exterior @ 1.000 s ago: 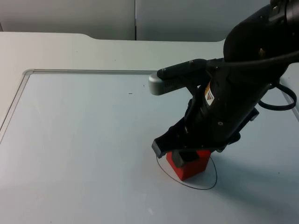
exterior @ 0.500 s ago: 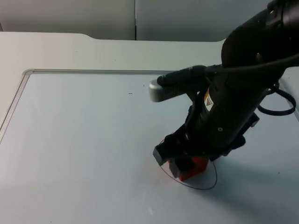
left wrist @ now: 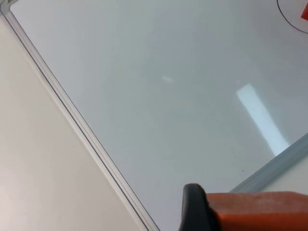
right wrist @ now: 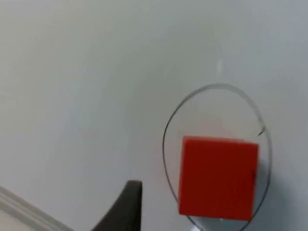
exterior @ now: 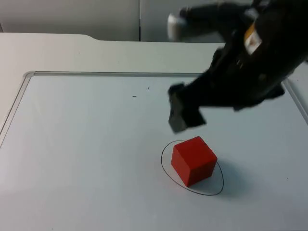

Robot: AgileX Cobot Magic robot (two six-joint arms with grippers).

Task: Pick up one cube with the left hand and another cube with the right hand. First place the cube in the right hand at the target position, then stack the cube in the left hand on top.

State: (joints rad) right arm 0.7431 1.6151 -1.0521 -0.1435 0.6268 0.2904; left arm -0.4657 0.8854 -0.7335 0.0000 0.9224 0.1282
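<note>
A red cube (exterior: 194, 160) rests alone inside the black drawn circle (exterior: 166, 168) on the table. My right gripper (exterior: 185, 114) hangs above and just behind it, open, holding nothing. In the right wrist view the same cube (right wrist: 218, 175) fills most of the circle (right wrist: 168, 130), and one black fingertip (right wrist: 126, 208) stands apart from it. In the left wrist view my left gripper (left wrist: 250, 214) is shut on a second cube (left wrist: 262, 211), orange-red, with a black fingertip (left wrist: 194, 208) against its side. A corner of the placed cube (left wrist: 304, 12) peeks in far off.
The work surface is a pale sheet with a raised metal border (exterior: 13, 108) along its left and far sides; the same border (left wrist: 82, 125) runs past the left gripper. The grey partition wall (exterior: 96, 17) closes the back.
The right gripper has let go of the red cube and risen up and back from the circle. The cube stays in the circle.
</note>
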